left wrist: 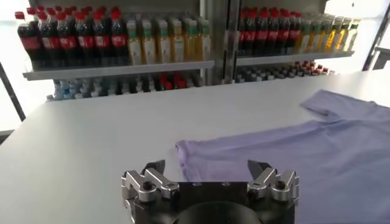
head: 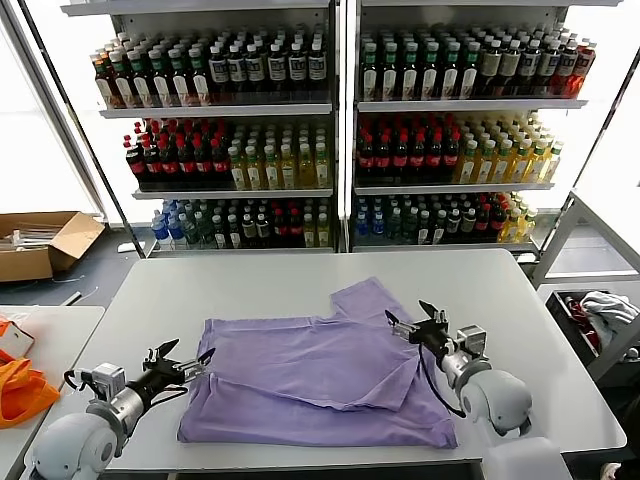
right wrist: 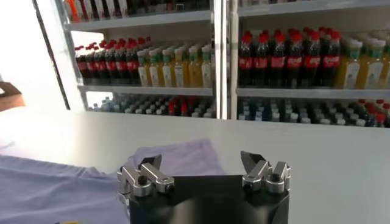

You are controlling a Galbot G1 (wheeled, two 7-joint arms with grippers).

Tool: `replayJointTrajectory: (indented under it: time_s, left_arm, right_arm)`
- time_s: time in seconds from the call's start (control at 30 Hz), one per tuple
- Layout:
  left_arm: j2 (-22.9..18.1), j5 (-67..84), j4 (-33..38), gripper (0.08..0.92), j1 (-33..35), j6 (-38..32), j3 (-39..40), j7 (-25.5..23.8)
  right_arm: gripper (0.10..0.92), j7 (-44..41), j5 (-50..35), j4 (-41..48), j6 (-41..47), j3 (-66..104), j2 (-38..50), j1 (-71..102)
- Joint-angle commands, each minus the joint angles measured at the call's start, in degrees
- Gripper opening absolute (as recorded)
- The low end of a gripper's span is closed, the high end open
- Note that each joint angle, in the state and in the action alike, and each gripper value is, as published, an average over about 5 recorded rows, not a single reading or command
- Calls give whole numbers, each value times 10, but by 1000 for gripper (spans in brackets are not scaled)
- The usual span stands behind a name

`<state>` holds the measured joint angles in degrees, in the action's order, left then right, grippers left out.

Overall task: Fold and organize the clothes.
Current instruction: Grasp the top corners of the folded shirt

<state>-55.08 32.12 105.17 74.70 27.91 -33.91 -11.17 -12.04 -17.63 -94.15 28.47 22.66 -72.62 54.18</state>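
Note:
A lilac T-shirt (head: 320, 375) lies partly folded on the white table (head: 300, 280), one sleeve (head: 365, 298) sticking out toward the shelves. My left gripper (head: 183, 362) is open and empty, just off the shirt's left edge. In the left wrist view the shirt (left wrist: 292, 152) spreads just ahead of the left gripper (left wrist: 207, 167). My right gripper (head: 412, 318) is open and empty, at the shirt's right side beside the sleeve. In the right wrist view the sleeve (right wrist: 183, 159) lies just beyond the right gripper (right wrist: 201, 161).
Shelves of drink bottles (head: 340, 130) stand behind the table. A side table at left holds bright orange fabric (head: 20, 388). A cardboard box (head: 40, 245) sits on the floor at left. A bin with cloth (head: 600, 315) stands at right.

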Motion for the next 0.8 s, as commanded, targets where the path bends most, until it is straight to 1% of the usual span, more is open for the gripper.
replayJointTrajectory:
  time_s: [0.03, 0.27, 0.37, 0.5, 0.67, 0.73, 0.8]
  left_arm:
    - [37, 37, -169, 822, -178, 1, 100, -3]
    - [30, 35, -204, 823, -212, -1, 133, -2]
    - [24, 33, -216, 823, -222, -1, 144, -2]
    - [14, 32, -230, 823, -232, -1, 155, 0]
    - [1, 30, -244, 822, -243, 1, 168, 1]
    - [-2, 27, -247, 823, -244, 1, 171, 0]
    - [-4, 25, -248, 823, -242, 1, 173, -2]
  right_arm:
    - [823, -14, 28, 221, 14, -57, -46, -169]
    - [823, -14, 40, 334, 4, -71, -79, -246]
    - [823, -19, 43, 368, -2, -79, -83, -269]
    - [823, -21, 45, 387, -6, -82, -88, -282]
    - [815, -21, 47, 390, -5, -88, -87, -280]
    - [787, -21, 45, 389, -6, -90, -85, -277]
    - [736, -21, 43, 386, -6, -91, -82, -271]
